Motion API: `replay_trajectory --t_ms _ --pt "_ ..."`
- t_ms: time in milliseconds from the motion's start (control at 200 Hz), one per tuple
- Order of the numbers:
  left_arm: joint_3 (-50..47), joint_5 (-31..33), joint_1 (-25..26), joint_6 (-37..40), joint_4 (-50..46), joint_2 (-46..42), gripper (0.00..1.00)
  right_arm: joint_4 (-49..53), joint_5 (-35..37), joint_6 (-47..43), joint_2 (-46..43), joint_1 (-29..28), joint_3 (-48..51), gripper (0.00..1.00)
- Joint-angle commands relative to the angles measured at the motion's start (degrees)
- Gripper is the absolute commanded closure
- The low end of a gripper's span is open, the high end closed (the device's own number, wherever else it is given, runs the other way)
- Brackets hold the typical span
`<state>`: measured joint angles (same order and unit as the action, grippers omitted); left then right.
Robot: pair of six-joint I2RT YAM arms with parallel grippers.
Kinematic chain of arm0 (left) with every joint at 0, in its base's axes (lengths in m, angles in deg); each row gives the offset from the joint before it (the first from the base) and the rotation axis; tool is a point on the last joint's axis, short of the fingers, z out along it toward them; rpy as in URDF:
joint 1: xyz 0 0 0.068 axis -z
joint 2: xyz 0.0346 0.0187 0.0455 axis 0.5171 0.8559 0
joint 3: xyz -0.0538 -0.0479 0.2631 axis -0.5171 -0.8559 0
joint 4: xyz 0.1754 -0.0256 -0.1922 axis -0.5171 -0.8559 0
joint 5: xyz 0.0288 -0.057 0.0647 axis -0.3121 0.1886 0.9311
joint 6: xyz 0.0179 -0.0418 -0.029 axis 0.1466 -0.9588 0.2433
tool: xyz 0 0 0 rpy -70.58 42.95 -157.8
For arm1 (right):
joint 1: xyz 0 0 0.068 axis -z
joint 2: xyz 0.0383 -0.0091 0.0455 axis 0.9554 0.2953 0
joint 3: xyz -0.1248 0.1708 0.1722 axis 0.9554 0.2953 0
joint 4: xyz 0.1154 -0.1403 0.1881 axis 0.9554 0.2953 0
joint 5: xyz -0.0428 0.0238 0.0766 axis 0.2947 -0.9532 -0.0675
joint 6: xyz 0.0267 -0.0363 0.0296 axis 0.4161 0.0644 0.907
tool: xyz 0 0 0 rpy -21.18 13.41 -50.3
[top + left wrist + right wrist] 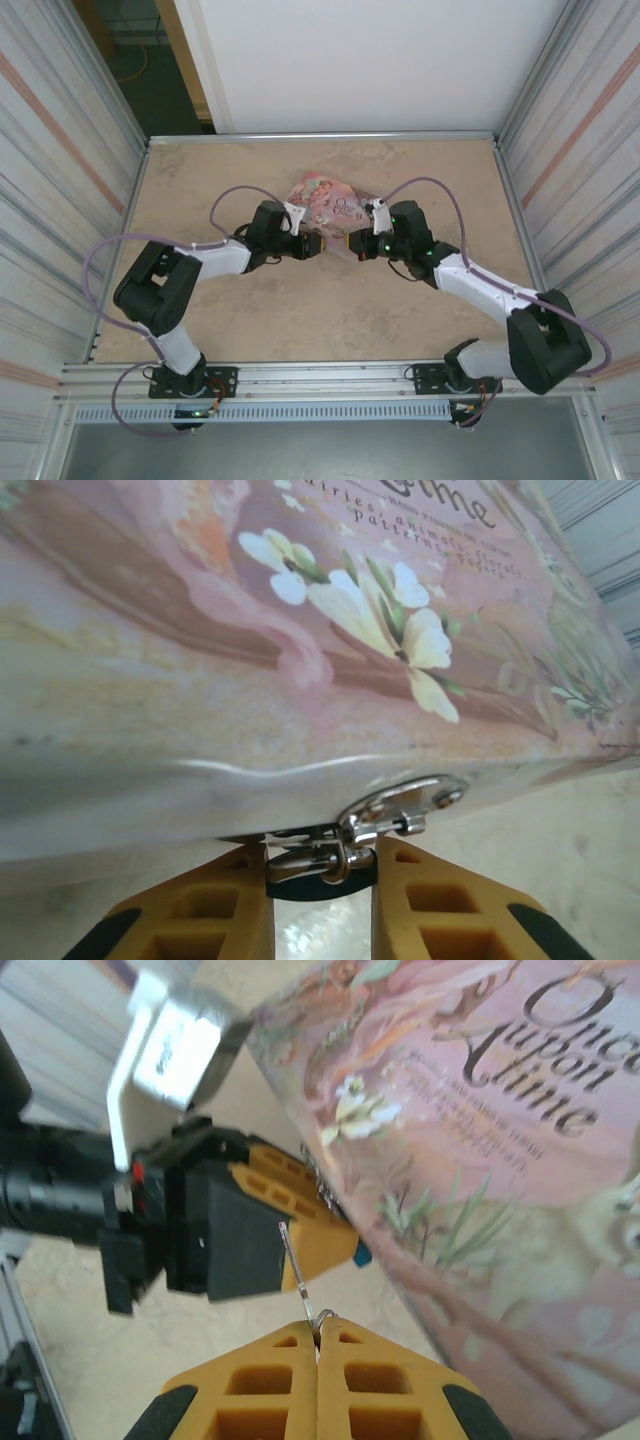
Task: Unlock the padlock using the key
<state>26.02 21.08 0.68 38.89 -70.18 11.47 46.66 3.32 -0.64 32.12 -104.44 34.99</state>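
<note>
- The padlock (322, 878) hangs at the near edge of the pink tin (300, 630), close to the middle of the table (300, 330). Its silvery shackle (312, 856) is hooked into the tin's metal hasp (400, 805).
- Its long axis runs out from the hasp toward the left gripper (322, 860), with the shackle end nearest the tin and the dark blue body away from it.
- The left gripper's 2 yellow fingers (200, 910) stand on either side of the padlock and pinch it between them.
- The right gripper (318, 1332) has its 2 fingers (260, 1390) pressed together on the head of the key (296, 1265). The thin shaft points away from the fingertips toward the left gripper, leaning slightly left.
- Most of the padlock's body is sunk between the left fingers, and the keyhole cannot be made out.
- I cannot tell whether the key's tip touches the padlock — it ends against the left gripper's dark housing.
- The left wrist view gives the shackle and hasp close up, with the tin cut off on every side but the near one.
- The right wrist view gives the key, plus a small blue corner poking out past a left finger.
- From above, the 2 grippers meet tip to tip just in front of the tin. There the padlock and key are too small and too covered to pick out.
</note>
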Motion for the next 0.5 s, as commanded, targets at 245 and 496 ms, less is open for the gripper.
replay_trajectory --t_ms 245,496 --pt "3.8 -5.2 2.2 -9.5 -11.6 -8.4 0.78 0.2 14.1 -8.7 -7.9 -10.5 9.5 1.0" --pt "6.1 -6.2 2.4 -13.1 -16.9 -9.7 0.79 -4.3 24.7 -12.4 -5.6 -17.8 12.4 1.0"
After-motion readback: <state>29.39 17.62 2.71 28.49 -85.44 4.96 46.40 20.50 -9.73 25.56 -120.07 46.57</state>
